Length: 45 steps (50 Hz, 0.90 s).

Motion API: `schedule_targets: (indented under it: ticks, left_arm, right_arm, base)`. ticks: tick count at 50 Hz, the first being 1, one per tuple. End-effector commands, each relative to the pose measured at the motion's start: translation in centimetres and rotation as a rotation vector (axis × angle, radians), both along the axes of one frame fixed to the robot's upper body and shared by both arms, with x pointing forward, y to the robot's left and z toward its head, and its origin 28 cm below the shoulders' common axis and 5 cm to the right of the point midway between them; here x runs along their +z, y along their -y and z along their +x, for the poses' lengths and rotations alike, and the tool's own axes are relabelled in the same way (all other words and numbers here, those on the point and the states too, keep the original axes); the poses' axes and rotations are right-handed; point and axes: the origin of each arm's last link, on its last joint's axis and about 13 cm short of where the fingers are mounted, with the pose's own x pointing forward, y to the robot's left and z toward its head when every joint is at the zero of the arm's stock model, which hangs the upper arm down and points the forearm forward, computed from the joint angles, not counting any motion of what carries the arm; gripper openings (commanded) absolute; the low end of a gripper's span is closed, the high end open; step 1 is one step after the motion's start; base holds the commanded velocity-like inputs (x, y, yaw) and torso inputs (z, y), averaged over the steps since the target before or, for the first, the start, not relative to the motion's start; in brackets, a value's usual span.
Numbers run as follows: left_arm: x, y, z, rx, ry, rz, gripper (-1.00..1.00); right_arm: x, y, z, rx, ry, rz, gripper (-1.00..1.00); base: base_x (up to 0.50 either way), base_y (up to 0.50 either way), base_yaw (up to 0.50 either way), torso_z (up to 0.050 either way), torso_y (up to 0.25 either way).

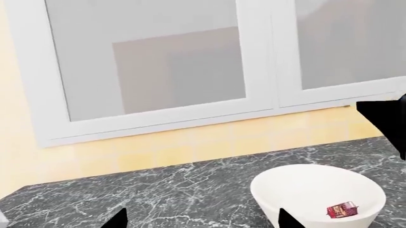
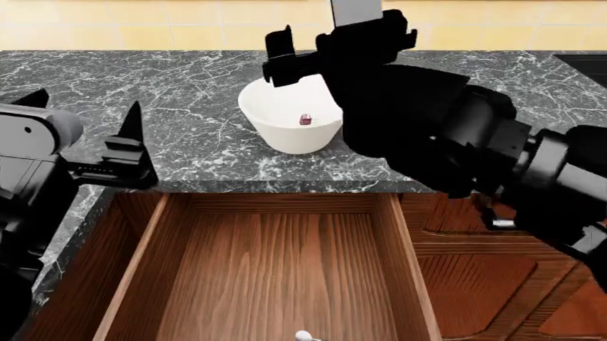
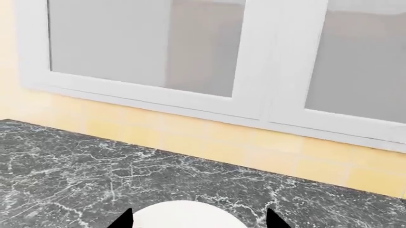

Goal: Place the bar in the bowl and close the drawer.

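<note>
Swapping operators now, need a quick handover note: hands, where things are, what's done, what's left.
Left hand: open, empty, hovering at the counter's left edge.
Right hand: open, empty, above the bowl.
Bar: lying inside the bowl, on the marble counter. That step is done.
Drawer: pulled fully open below the counter; a small white object lies at its front edge.
Left: push the drawer shut.
</note>
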Motion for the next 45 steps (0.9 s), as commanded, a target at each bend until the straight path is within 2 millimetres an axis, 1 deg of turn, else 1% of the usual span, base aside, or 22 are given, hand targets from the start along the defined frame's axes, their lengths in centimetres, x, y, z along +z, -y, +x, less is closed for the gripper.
schedule_targets:
  ticks: [1, 5, 9, 13, 17, 20, 30, 45]
  left_arm:
    - [1.1, 0.6, -0.8, -0.02, 0.08, -0.039, 1.0]
    - [1.5, 1.1, -1.2, -0.038, 0.1, -0.038, 1.0]
    - [1.5, 1.6, -1.8, -0.057, 0.118, -0.038, 1.0]
    - [1.3, 2.1, -2.4, -0.082, 0.135, -0.032, 1.0]
    - [1.1, 2.6, -2.9, -0.098, 0.149, -0.019, 1.0]
    - [1.1, 2.9, -3.1, -0.107, 0.155, -0.015, 1.0]
    - [0.6, 3.1, -3.1, -0.12, 0.143, -0.019, 1.0]
    - [0.2, 3.2, -3.0, -0.129, 0.126, -0.022, 1.0]
  right_arm:
    - [-1.9, 4.8, -9.6, -0.004, 0.14, -0.012, 1.0]
    - [-3.5, 7.0, -12.2, -0.039, 0.143, -0.018, 1.0]
    - [-5.1, 8.5, -14.3, -0.066, 0.14, -0.026, 1.0]
    - [-6.5, 9.6, -15.7, -0.097, 0.142, -0.037, 1.0]
    - [-7.2, 10.3, -16.5, -0.126, 0.144, -0.029, 1.0]
    - [-7.5, 10.6, -16.9, -0.135, 0.15, -0.026, 1.0]
    - [-7.7, 11.1, -17.2, -0.159, 0.156, -0.015, 1.0]
    - [-7.7, 11.2, -17.1, -0.168, 0.154, -0.008, 1.0]
  base:
    - [0.0, 0.0, 0.0, 0.0, 0.0]
    - [0.0, 0.0, 0.0, 0.0, 0.0]
    - [0.0, 0.0, 0.0, 0.0, 0.0]
    - [0.0, 0.0, 0.0, 0.0, 0.0]
    - [0.0, 0.0, 0.0, 0.0, 0.0]
    - [0.0, -0.14, 0.0, 0.0, 0.0]
    - [-0.01, -0.5, 0.0, 0.0, 0.0]
    - [-0.01, -0.5, 0.0, 0.0, 0.0]
